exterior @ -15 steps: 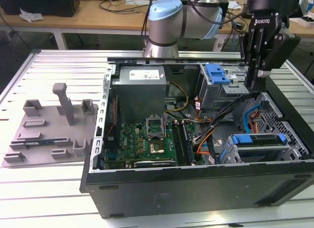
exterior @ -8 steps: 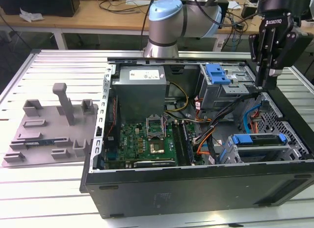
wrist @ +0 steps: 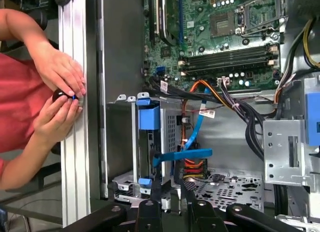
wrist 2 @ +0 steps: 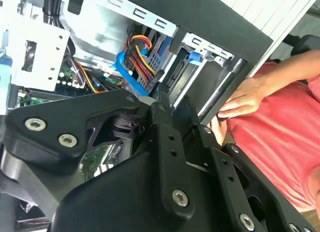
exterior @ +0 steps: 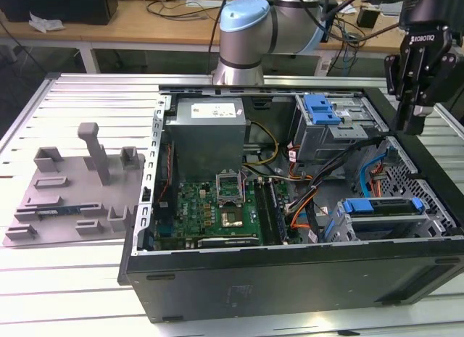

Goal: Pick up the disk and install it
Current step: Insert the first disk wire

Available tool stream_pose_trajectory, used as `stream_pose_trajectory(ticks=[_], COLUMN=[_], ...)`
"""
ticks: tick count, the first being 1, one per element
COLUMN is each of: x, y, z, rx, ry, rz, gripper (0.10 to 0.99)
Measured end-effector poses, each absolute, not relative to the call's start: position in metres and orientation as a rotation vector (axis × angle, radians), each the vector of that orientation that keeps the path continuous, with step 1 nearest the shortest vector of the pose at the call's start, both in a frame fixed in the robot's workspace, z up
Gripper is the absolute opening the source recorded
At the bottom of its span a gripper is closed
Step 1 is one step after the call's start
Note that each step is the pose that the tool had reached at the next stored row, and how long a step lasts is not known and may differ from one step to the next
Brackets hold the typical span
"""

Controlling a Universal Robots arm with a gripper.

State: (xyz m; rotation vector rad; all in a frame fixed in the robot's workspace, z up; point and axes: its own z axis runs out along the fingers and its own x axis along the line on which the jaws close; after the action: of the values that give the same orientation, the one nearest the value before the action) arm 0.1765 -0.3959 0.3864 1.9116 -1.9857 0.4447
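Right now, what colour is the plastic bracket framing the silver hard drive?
The plastic bracket is blue; the exterior view shows it best.

The computer case [exterior: 290,279] lies on the counter [exterior: 65,301], with a fixture plate [exterior: 72,199] beside it at the exterior view's left. Inside, the motherboard [exterior: 210,206] lies before the power supply [exterior: 206,130]. The disk [exterior: 380,206] sits in the drive cage [exterior: 384,227] at the exterior view's right, and the gripper [exterior: 413,123] hangs above that side.

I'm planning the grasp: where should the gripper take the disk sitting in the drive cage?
Probably by the blue bracket along its top, coming from above: the disk sits in the metal cage, whose walls appear to cover its other sides.
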Motion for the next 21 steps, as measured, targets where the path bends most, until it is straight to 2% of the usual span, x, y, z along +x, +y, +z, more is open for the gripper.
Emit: stream_pose_trajectory(ticks=[9,21], x=[0.184,0.181], y=[-0.397,-0.403], z=[0.364,0.350], rx=[1.860,1.833], ry=[-2.026,-2.045], rz=[0.432,0.433], gripper=[0.294,0.294])
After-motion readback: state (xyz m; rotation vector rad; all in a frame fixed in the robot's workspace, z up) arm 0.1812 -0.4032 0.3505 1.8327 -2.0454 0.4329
